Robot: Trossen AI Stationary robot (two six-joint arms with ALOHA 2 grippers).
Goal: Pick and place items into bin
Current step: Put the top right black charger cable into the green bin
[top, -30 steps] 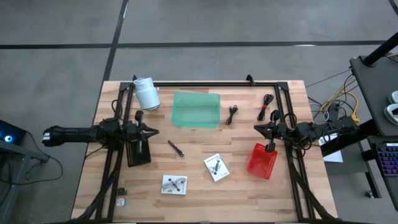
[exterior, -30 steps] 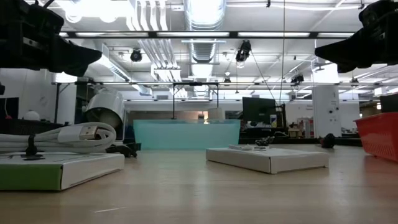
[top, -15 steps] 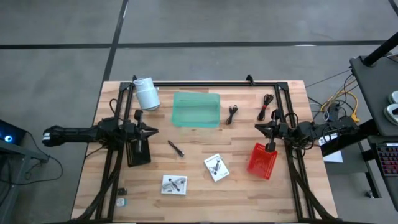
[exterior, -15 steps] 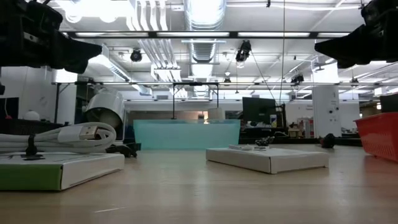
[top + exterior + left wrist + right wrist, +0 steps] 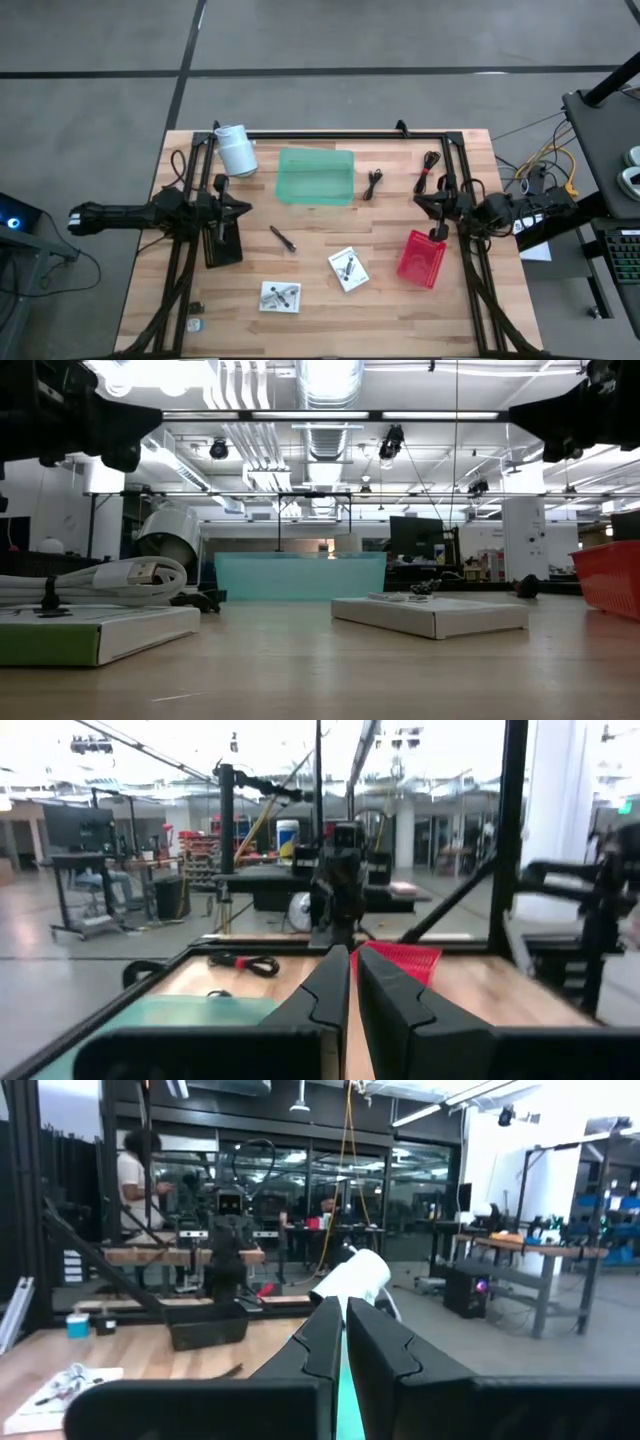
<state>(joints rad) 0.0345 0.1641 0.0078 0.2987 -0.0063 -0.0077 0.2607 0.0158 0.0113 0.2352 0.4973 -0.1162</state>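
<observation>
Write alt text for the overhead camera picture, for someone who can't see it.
Two dark robot arms flank a wooden table, left end effector and right end effector both shut and empty. Between them lie a translucent green bin, a red mesh basket, two black cable coils, a dark pen and two white packets.

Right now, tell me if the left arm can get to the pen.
Probably yes. The pen lies alone on bare wood just ahead of the left claw, which is shut and holds nothing; nothing stands between them.
</observation>
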